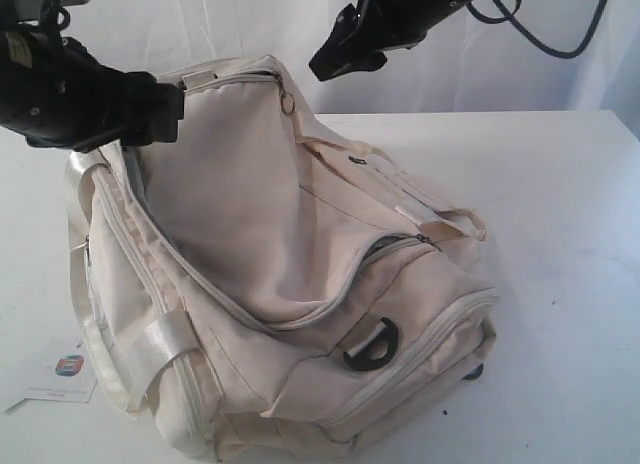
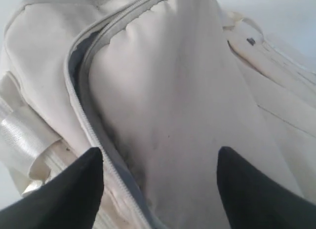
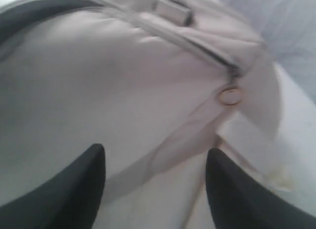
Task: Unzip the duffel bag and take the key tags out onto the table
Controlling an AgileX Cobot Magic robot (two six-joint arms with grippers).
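Exterior view only: paper card beside duffel bag; wrist views: left pincer, right pincer spread (above fabric).

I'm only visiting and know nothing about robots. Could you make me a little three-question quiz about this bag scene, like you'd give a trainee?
1. True or false: the key tags lie out on the table.
2. In the exterior view, what lies on the table at the lower left of the duffel bag? A) a paper card B) scissors C) a cup
3. Fill in: the left gripper and the right gripper both have their jaws ____, holding nothing.

Key:
1. False. No key tags show in any view.
2. A.
3. Open.
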